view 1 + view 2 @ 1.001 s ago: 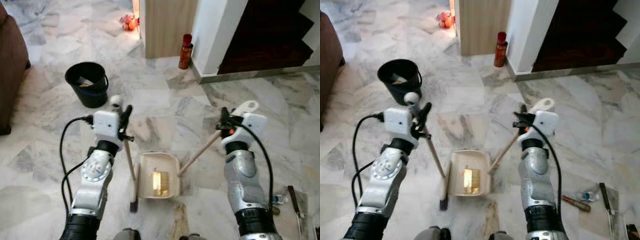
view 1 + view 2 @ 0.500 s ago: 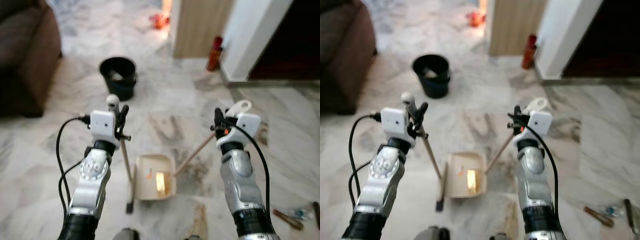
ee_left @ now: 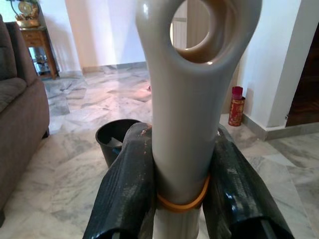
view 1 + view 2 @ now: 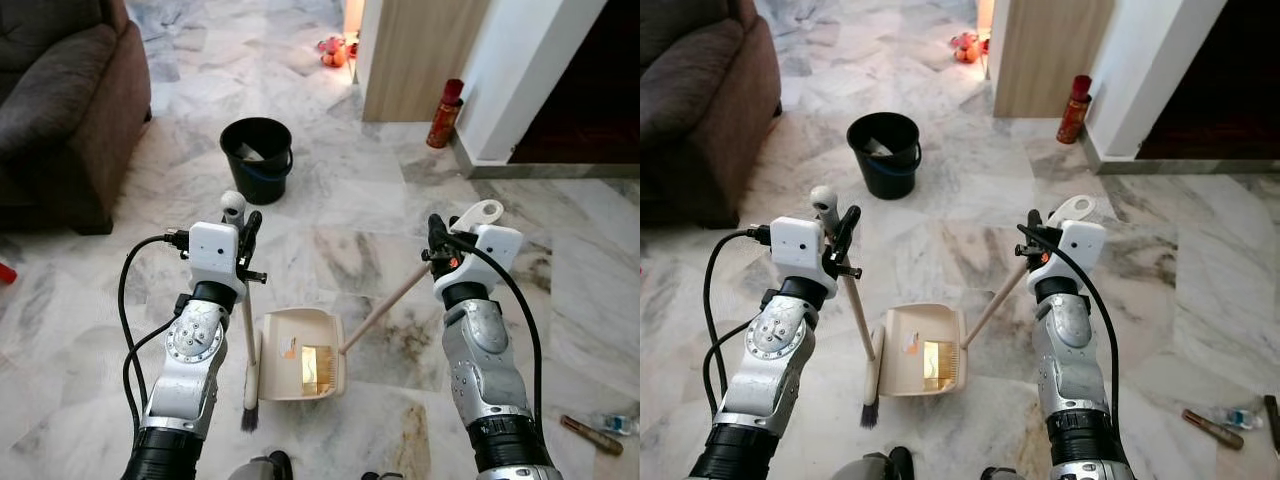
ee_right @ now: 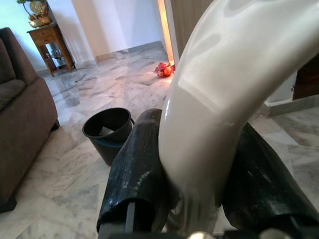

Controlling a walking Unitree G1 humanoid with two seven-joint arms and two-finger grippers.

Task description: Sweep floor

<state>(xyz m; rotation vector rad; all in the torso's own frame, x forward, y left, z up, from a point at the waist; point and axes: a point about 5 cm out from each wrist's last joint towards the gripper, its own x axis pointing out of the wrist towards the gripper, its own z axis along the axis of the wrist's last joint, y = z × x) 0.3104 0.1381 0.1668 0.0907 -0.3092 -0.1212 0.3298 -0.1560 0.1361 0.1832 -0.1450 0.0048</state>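
My left gripper (image 4: 246,240) is shut on the broom handle (image 3: 185,124), a pale stick whose dark brush end (image 4: 247,412) rests on the marble floor. My right gripper (image 4: 438,243) is shut on the dustpan handle (image 5: 219,99), a long wooden stick slanting down to the beige dustpan (image 4: 299,353). The dustpan lies flat on the floor between my arms and holds a yellow-brown piece of rubbish (image 4: 316,368). A black bucket (image 4: 257,158) with some rubbish inside stands ahead and to the left.
A brown sofa (image 4: 60,110) fills the far left. A wooden cabinet (image 4: 420,55) and white wall stand ahead, with a red spray can (image 4: 444,113) at the corner. Orange toys (image 4: 334,50) lie farther back. Small litter (image 4: 584,428) lies at the right.
The camera has swung and moved, so the bucket now sits nearer the middle and the sofa is in fuller view. Both grippers keep their hold; the broom hangs more upright beside the dustpan.
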